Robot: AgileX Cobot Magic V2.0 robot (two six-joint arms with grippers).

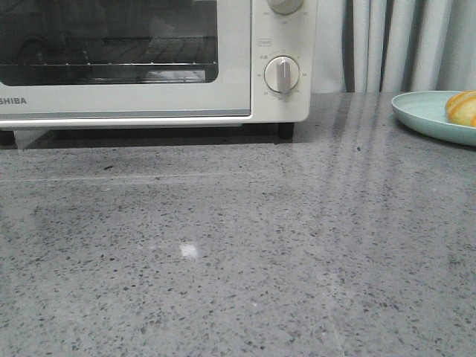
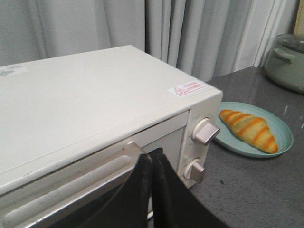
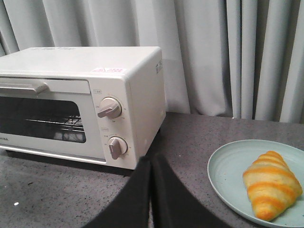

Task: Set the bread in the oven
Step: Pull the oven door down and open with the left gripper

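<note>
A cream-white oven [image 1: 149,67] stands at the far left of a grey speckled countertop [image 1: 238,253], in front of pale grey curtains [image 1: 401,44]. Its glass door [image 1: 111,44] is closed, and a wire rack [image 3: 54,124] shows behind the glass. A long handle [image 3: 23,87] runs along the top of the door. Two round dials [image 3: 110,108] sit one above the other on the oven's right side.

The left gripper [image 2: 152,190] hovers just above and in front of the oven's top front edge, near the handle, its two dark fingers pressed together with nothing between them.

In the front view the wide stretch of countertop before the oven is bare, with only a small bright glare spot [image 1: 190,251] on it.

The right gripper [image 3: 151,194] hangs over the counter between oven and plate, its fingers also closed together and empty.

To the right, well apart from the oven, a pale green plate [image 3: 228,166] rests on the counter. The bread [image 3: 271,184], golden with cream stripes, lies on it. In the left wrist view, a pale green lidded pot [image 2: 287,61] stands beyond the plate, near the curtains.
</note>
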